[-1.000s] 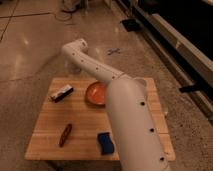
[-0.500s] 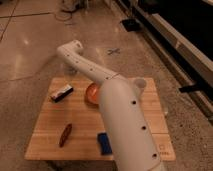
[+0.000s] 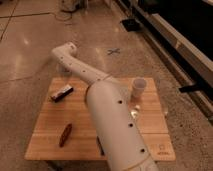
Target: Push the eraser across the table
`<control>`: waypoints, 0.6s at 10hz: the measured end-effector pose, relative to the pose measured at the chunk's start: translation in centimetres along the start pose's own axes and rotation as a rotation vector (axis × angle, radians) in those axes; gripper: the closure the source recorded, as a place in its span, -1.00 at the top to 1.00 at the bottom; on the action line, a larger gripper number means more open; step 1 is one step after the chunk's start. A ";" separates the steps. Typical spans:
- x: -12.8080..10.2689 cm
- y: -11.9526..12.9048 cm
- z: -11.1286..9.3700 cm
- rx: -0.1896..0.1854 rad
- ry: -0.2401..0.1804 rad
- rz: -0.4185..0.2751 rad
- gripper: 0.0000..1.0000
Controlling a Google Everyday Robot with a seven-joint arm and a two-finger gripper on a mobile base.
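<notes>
The eraser (image 3: 61,93), a black bar with a white strip, lies near the far left corner of the light wooden table (image 3: 50,125). My white arm (image 3: 107,117) reaches from the near side across the table's middle and bends down at the far edge. My gripper (image 3: 64,74) hangs at that far edge, just behind the eraser and a little to its right, apart from it.
A reddish-brown oblong item (image 3: 65,134) lies at the near left. A white cup (image 3: 138,88) stands at the far right. A dark sliver of a block (image 3: 100,147) shows beside the arm. A small square mark (image 3: 162,149) is at the near right corner.
The arm has swung left and lower across the table and now hides the orange bowl and most of the blue block. The eraser has not moved.
</notes>
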 end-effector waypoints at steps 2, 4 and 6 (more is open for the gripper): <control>0.7 0.3 1.7 -0.023 -0.010 0.016 -1.00; 1.6 1.3 3.3 -0.050 -0.021 0.036 -1.00; 2.8 2.6 4.3 -0.068 -0.019 0.058 -1.00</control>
